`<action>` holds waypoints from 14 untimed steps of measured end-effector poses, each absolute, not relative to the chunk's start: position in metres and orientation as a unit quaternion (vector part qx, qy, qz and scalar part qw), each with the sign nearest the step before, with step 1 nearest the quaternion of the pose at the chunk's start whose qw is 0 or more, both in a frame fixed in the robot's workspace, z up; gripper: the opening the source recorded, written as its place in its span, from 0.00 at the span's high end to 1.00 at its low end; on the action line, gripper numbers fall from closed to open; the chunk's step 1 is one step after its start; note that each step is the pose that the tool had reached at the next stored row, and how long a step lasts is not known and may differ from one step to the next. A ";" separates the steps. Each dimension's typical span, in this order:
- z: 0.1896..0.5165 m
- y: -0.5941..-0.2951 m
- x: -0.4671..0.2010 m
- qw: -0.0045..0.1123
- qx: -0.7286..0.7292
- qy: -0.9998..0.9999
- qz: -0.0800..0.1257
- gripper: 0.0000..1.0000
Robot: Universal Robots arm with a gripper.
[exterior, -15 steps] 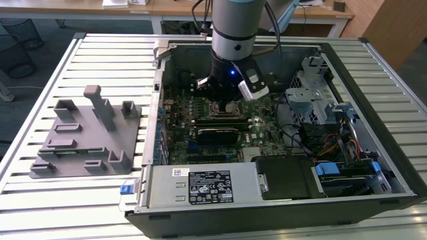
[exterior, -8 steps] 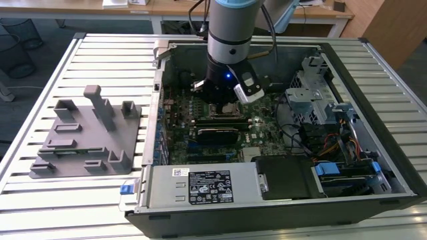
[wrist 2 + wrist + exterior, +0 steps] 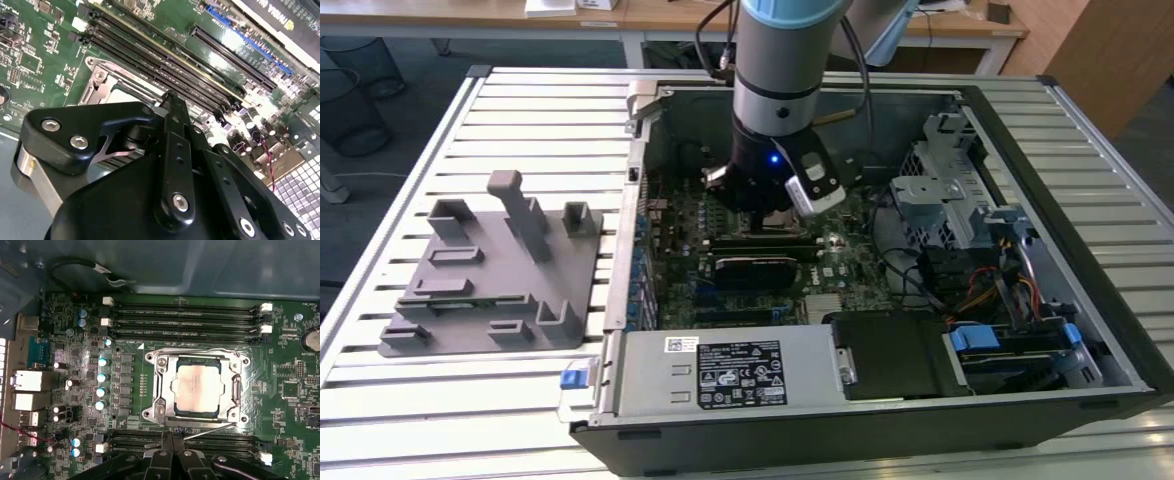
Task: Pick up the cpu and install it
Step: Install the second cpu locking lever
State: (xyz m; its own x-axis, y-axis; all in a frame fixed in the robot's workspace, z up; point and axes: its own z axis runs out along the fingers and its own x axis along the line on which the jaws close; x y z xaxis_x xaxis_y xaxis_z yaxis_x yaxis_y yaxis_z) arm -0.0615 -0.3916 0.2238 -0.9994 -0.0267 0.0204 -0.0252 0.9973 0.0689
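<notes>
The cpu [image 3: 198,388], a pale silvery square chip, lies flat inside the motherboard socket, ringed by the socket's metal frame [image 3: 159,390]. In the first wrist view my gripper [image 3: 172,436] sits just beside the socket's edge, over the thin latch lever [image 3: 212,429], its two black fingers pressed together with nothing between them. The second wrist view shows the gripper [image 3: 169,98] low over the board, with a pale corner of the cpu [image 3: 124,94] showing behind it. In the exterior view the arm reaches down into the open computer case, the gripper [image 3: 771,212] close to the board.
Memory slots [image 3: 185,320] run along both sides of the socket. A dark expansion card [image 3: 761,268] lies close to the gripper. The power supply [image 3: 720,372], drive cage [image 3: 947,190] and cables [image 3: 987,290] crowd the case. A grey fixture tray [image 3: 494,270] sits at the exterior view's left.
</notes>
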 end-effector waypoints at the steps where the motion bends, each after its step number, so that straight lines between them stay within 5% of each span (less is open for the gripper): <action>1: 0.223 -0.392 -0.062 0.011 0.013 -0.999 -0.035 0.89; 14: 0.215 -0.397 -0.066 0.011 0.013 -0.998 -0.060 0.89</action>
